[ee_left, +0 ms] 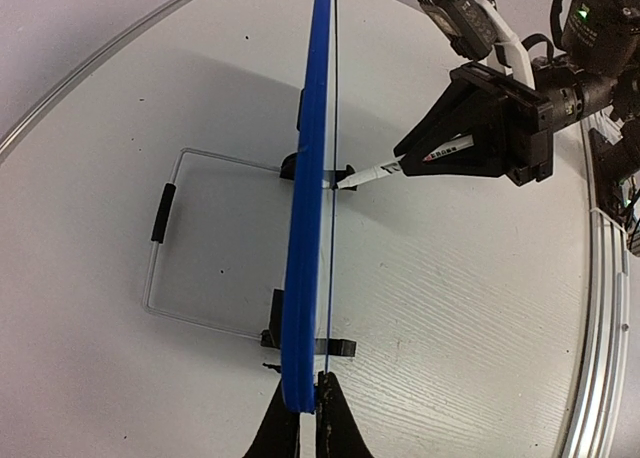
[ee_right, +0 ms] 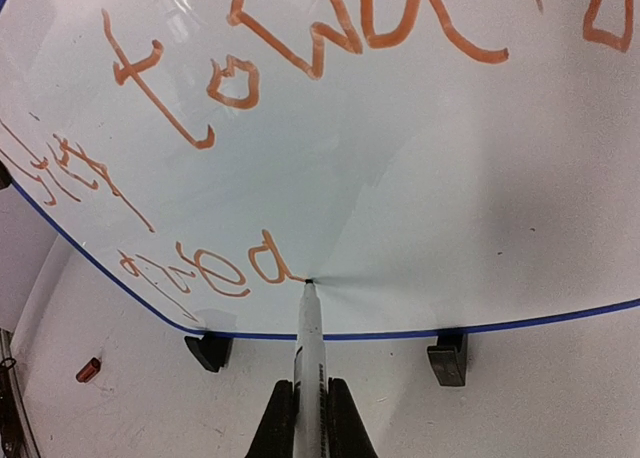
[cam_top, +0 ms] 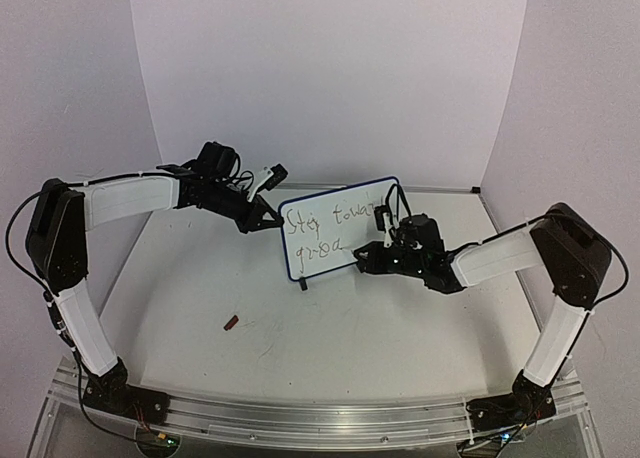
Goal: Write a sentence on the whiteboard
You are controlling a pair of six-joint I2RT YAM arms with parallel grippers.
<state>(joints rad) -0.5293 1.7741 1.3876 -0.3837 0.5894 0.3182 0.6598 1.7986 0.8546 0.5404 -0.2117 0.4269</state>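
Note:
The whiteboard (cam_top: 335,234) stands upright on two black feet (ee_right: 448,358) at mid-table. My left gripper (ee_left: 308,420) is shut on its blue-framed side edge (ee_left: 305,228), seen edge-on in the left wrist view. My right gripper (ee_right: 309,423) is shut on a white marker (ee_right: 308,333) whose tip touches the board's face. The sentence (ee_right: 250,73) is orange handwriting in two lines. The marker tip rests at the end of the lower line (ee_right: 205,273). From above, the right gripper (cam_top: 385,244) is at the board's right half and the left gripper (cam_top: 268,218) at its left edge.
A small red marker cap (cam_top: 232,324) lies on the table in front of the board, left of centre, also visible low left as the cap (ee_right: 89,368). A thin wire stand (ee_left: 160,240) lies flat behind the board. A metal rail (cam_top: 300,413) runs along the near edge.

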